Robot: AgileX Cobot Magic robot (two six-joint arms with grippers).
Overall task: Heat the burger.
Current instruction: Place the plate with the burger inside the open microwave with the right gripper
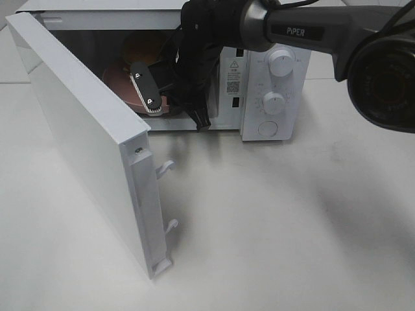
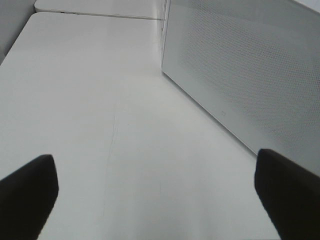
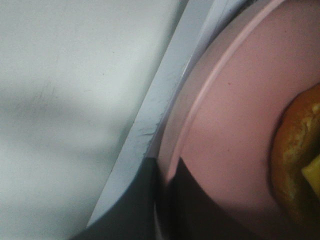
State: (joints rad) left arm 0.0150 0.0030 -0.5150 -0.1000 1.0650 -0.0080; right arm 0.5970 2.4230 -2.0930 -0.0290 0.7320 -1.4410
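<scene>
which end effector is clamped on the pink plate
The right end effector, inside the microwave, is shut on the rim of the pink plate; the left end effector hangs open over the table.

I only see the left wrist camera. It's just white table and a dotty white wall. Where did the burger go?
Observer: The burger sits on a pink plate in the opening of the microwave.
Operator: Is it shut in there?
Observer: No, the door stands wide open.
Operator: Who's holding the plate?
Observer: The right pincer is shut on its rim.
</scene>
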